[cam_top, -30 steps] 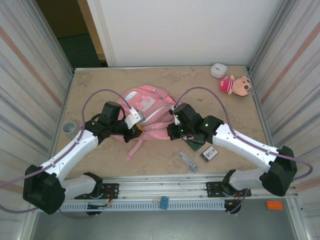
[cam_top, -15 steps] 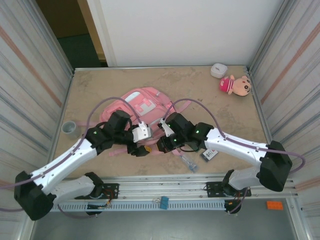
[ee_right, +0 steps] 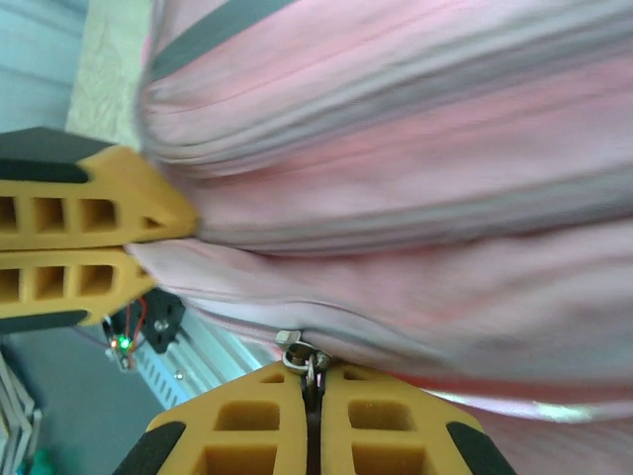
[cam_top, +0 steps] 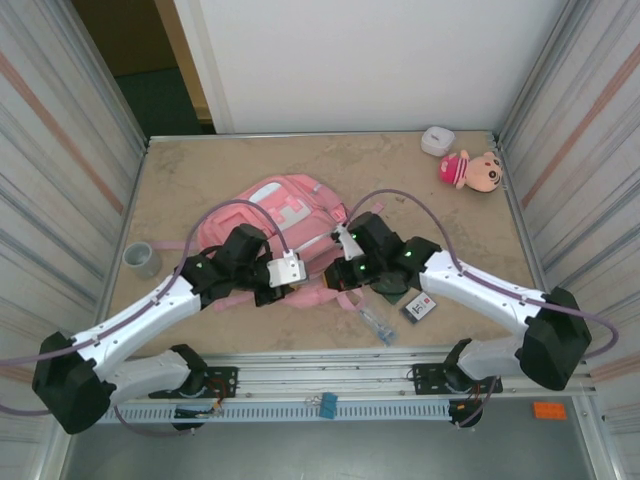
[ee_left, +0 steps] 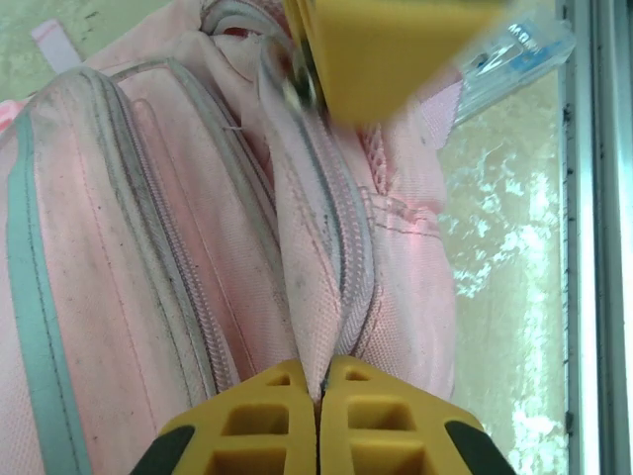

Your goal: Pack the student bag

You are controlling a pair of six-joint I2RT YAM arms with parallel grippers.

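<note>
The student bag (cam_top: 283, 203), a pink backpack with white patches, lies in the middle of the table. My left gripper (cam_top: 272, 293) is at its near edge, shut on a fold of pink fabric (ee_left: 312, 277) beside a zip. My right gripper (cam_top: 335, 275) is close to the right of it, shut on a metal zipper pull (ee_right: 303, 352) of the bag (ee_right: 415, 188). The two grippers stand a few centimetres apart: the right one's yellow finger (ee_left: 391, 49) shows in the left wrist view, the left one's fingers (ee_right: 79, 247) in the right wrist view.
A plush doll (cam_top: 472, 170) and a small white case (cam_top: 437, 140) lie at the back right. A grey cup sits at the left. A clear plastic packet (cam_top: 377, 323), a small card (cam_top: 418, 308) and a dark flat item (cam_top: 392, 290) lie under the right arm.
The left gripper has moved right along the bag's near edge, opened and closed again on the fabric fold. The right gripper kept its grip and shifted left. The bag slid slightly left.
</note>
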